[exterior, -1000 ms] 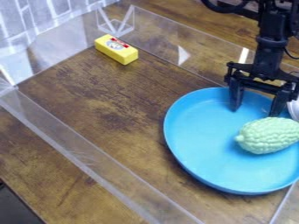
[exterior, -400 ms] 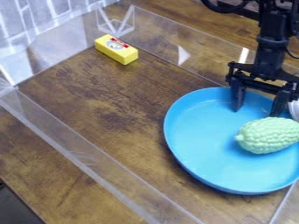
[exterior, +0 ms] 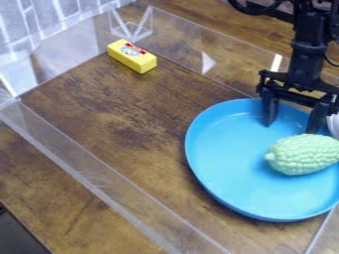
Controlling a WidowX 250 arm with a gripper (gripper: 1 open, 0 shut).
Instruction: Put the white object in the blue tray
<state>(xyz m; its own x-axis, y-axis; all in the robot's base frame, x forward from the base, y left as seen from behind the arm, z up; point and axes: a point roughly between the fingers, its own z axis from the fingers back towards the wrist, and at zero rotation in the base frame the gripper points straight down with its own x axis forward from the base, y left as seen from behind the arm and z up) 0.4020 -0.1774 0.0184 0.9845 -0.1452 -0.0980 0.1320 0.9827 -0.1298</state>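
So you've got a brown wood-grain tabletop (exterior: 119, 129) here, fenced by clear plastic walls (exterior: 126, 208), with some whitish patterned fabric (exterior: 40, 25) past the far corner. Your gripper (exterior: 290, 119) is the black one hanging over the back rim of the blue tray (exterior: 232, 179), on the right side of the view. Its fingers are spread apart, one to each side, and you can see blue between them, so you're not clamped on anything.

A pale green bumpy oval is lying in the tray, just in front of your fingers and nearer the camera. It looks clear of the left-hand finger in the view; whether the other one touches it, I can't tell you. Most of the tray spreads out in front of your fingers and off to the left. Way over to the left of them, well apart, you've got a yellow box (exterior: 131, 57) with a red and white label sitting on the wood.
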